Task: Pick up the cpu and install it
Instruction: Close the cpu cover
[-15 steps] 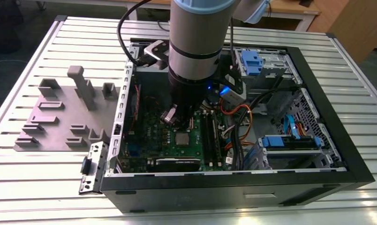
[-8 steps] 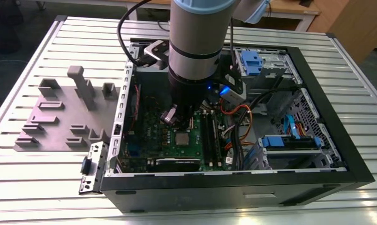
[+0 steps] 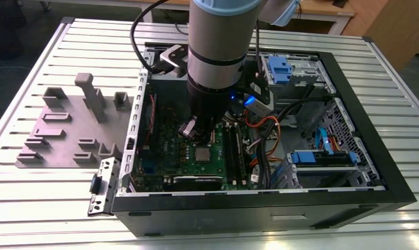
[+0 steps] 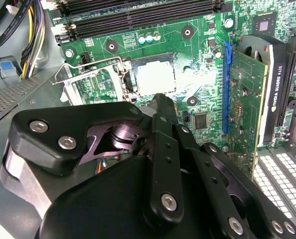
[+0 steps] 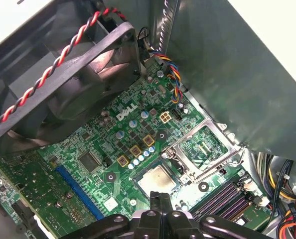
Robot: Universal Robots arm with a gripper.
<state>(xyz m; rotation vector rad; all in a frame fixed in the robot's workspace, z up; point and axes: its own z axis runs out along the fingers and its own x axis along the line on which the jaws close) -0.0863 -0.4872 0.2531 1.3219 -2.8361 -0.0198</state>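
Cpu [image 5: 158,180], one, seated flat on the green board [image 5: 138,124] just beneath the tips of my jaws, which are drawn together and empty, socket frame [image 5: 203,144] swung open alongside.

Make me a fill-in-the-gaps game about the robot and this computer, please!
1. The pincer is down inside the open computer ___.
2. The cpu lies in the socket on the ___ board.
3. The metal frame beside the cpu is flipped ___.

Missing words: case, green, open.
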